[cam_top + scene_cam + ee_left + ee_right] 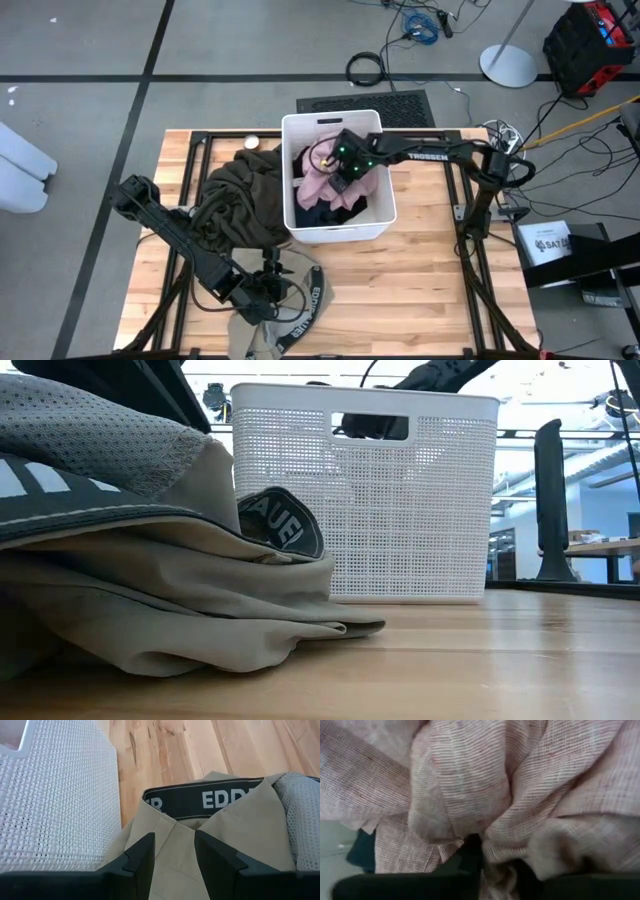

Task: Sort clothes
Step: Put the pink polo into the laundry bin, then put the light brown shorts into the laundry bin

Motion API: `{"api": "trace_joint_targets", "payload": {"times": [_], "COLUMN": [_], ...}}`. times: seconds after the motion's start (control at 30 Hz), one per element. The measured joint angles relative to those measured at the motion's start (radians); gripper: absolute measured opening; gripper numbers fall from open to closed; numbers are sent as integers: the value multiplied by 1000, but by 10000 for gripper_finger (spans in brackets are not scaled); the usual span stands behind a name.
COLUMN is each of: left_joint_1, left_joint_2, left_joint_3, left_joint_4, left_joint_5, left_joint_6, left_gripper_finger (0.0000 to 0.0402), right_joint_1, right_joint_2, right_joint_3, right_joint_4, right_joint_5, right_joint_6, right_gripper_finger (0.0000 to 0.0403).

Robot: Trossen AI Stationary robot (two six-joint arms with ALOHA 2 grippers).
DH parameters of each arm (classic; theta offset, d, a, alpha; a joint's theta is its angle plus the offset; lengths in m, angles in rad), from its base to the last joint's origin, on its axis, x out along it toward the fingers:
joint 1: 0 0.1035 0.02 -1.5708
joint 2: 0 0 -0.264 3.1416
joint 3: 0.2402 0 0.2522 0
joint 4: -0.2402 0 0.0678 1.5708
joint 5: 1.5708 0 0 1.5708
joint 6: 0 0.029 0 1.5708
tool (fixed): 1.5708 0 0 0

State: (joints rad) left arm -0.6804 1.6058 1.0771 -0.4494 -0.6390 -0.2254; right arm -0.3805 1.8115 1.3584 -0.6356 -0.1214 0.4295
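A white bin (380,215) stands mid-table; it also shows in the low view (420,510). In it lie a pale pink garment (318,180) and dark garments (335,212). My right gripper (338,172) reaches into the bin from the table's right and is shut on the pink cloth (470,785). A large dark olive garment (240,200) lies heaped on the table against the bin's left wall. A beige garment (290,325) with a lettered waistband (210,800) lies at the near edge. My left gripper (272,292) is above it, with nothing between its fingers. My left gripper has the beige cloth (175,845), just short of the waistband, beneath its two fingers (142,857). The fingers are well above it, slanting from the table's left. The whole garment lies on the table. My right gripper pinches a bunched fold of the pink garment (492,845) between its two fingers (470,852), coming from above into the bin. How many layers it has, I cannot tell. The cloth around the fingers lies crumpled on the other clothes in the bin.
A small round object (252,142) sits on the table at the far left of the bin. Bare wood (400,290) shows in front of the bin and toward the near right. The black table frame (470,230) runs along both sides.
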Motion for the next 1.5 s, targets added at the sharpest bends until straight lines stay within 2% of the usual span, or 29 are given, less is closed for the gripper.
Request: {"api": "trace_joint_targets", "payload": {"times": [0.17, 0.27, 0.37, 0.47, 0.77, 0.9, 1.07, 1.13, 1.3, 1.5], "left_joint_1": [0, 0, 0, 0, 0, 0, 0, 0, -1, -44], "left_joint_2": [0, 0, 0, 0, 0, 0, 0, 0, -1, -61], "left_joint_3": [0, 0, 0, 0, 0, 0, 0, 0, 39, 148], "left_joint_4": [0, 0, 0, 1, 28, 37, 53, 52, 42, 49], "left_joint_5": [-5, -5, -6, -6, -6, -6, -6, -6, -1, 85], "left_joint_6": [3, 3, 3, 3, 21, 25, 32, 32, 53, 110], "left_gripper_finger": [148, 148, 148, 148, 148, 148, 148, 148, 148, 148], "right_joint_1": [0, 0, 2, 15, 83, 108, 148, 178, 314, 566], "right_joint_2": [-33, -59, -81, -104, -112, -109, -108, -109, -113, -115], "right_joint_3": [42, 96, 161, 237, 521, 625, 648, 648, 648, 647], "right_joint_4": [-17, -32, -49, -71, -211, -432, -741, -810, -807, -703], "right_joint_5": [-23, -73, -132, -147, -146, -138, 105, 158, 169, 183], "right_joint_6": [-2, 23, 47, 76, 79, 79, 97, 113, 163, 233], "right_gripper_finger": [182, 234, 270, 292, 302, 302, 302, 301, 301, 301]}}
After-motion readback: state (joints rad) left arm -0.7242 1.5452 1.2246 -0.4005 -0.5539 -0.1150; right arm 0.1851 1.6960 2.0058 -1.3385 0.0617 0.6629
